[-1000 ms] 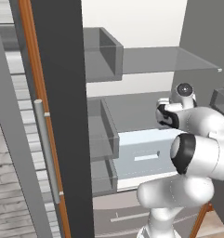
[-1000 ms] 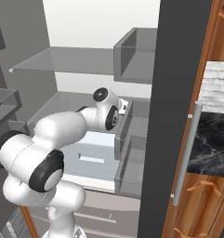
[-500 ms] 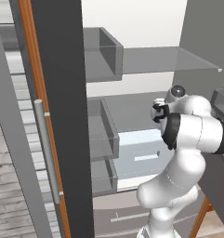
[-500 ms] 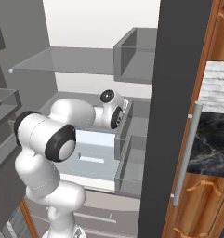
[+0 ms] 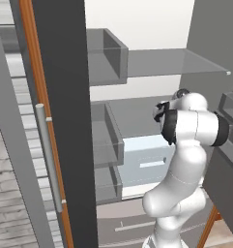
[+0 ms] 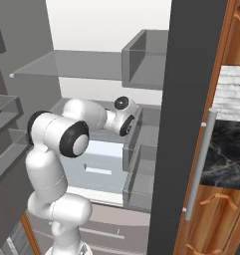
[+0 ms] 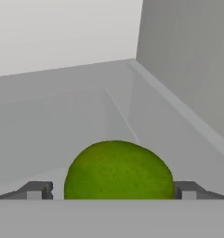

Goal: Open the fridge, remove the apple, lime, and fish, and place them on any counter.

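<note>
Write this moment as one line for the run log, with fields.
fridge: open | hand: inside fridge, one fingertip on each side of lime | grip: cannot tell

No text, labels, brands or numbers are showing legibly on the fridge (image 5: 65,97), its shelves, the lime (image 7: 118,169) or the counter (image 6: 226,149).

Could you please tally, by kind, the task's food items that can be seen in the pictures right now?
lime: 1, lying between the gripper fingertips on a grey fridge shelf
apple: 0
fish: 0
Total: 1
</note>
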Robot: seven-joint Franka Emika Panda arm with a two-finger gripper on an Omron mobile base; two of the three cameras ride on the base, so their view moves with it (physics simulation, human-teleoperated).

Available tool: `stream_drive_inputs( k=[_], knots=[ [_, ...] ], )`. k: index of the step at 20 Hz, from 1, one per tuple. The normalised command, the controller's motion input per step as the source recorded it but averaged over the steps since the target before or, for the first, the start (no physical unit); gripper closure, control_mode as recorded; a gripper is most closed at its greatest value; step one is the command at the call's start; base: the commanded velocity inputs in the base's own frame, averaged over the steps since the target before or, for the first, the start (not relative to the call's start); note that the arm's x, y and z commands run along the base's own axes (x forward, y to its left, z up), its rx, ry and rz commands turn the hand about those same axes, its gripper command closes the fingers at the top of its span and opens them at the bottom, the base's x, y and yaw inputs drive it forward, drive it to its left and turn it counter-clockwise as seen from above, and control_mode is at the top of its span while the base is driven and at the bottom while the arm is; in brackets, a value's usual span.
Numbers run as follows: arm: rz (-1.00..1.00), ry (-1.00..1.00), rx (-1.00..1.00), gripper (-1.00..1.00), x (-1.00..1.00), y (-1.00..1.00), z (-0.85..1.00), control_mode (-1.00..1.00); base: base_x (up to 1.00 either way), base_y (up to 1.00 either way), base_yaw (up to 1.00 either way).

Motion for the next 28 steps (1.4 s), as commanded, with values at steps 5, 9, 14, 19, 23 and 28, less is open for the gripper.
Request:
stream_drive_inputs(
  k=[5,9,14,19,23,28],
  knots=[
    [0.0,0.01,0.04,-1.0,0.1,-0.13,-0.22,-1.0,0.0,0.0,0.0],
    [0.0,0.09,0.08,1.0,0.0,0.0,-0.46,-1.0,0.0,0.0,0.0],
    [0.0,0.07,0.02,1.0,0.0,0.0,-0.13,-1.0,0.0,0.0,0.0],
    [0.0,0.03,0.0,1.0,-0.13,0.27,-0.25,-1.0,0.0,0.0,0.0],
    [0.0,0.0,0.0,1.0,-0.42,0.46,0.01,-1.0,0.0,0.0,0.0],
    [0.0,0.0,0.0,1.0,-0.86,0.52,0.12,-1.0,0.0,0.0,0.0]
  ],
)
